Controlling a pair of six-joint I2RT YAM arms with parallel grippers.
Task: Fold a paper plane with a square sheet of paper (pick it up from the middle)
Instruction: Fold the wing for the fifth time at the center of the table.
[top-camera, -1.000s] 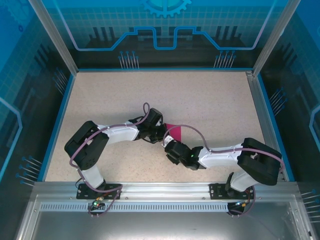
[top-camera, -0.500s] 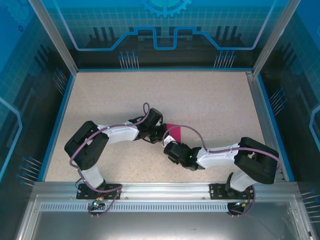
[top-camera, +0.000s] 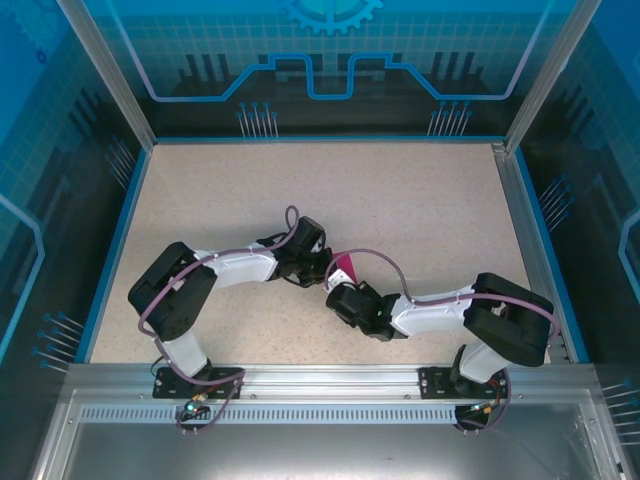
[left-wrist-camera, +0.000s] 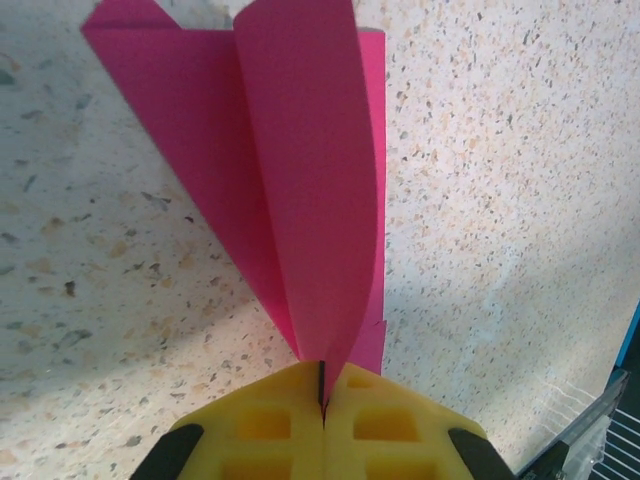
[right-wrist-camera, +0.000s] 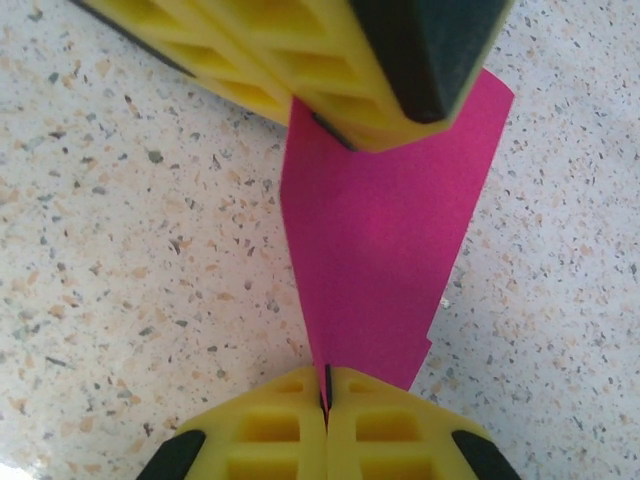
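Enclosure (top-camera: 330, 60): blue printed panels in a metal frame stand around the work area on the far side and both flanks.

Table (top-camera: 420, 200): a speckled beige top with a blue border; the arm bases are bolted to a metal rail at its near edge.

Left arm (top-camera: 235, 268): white and black, bent at the elbow, reaching from its base towards the middle of the table.

Right arm (top-camera: 440, 308): bent the mirrored way, its wrist coming in from the right to meet the other arm near the table's centre.

Paper plane (top-camera: 345, 266): magenta-pink and folded, it lies low over the middle of the table, between the two wrists. The left wrist camera shows it (left-wrist-camera: 300, 180) as a narrow wedge that widens away from the fingers, with one flap raised along a lengthwise crease. The right wrist camera shows it (right-wrist-camera: 385, 230) as a flat strip spanning from one set of yellow fingers to the other.

Left gripper (left-wrist-camera: 322, 385): clenched on the pointed end of the paper — the yellow pads meet with the sheet pinched in the seam. It also appears at the top of the right wrist view (right-wrist-camera: 345, 130).

Right gripper (right-wrist-camera: 326, 385): clamped tight on the opposite end of the paper, which runs into the seam between its pads.
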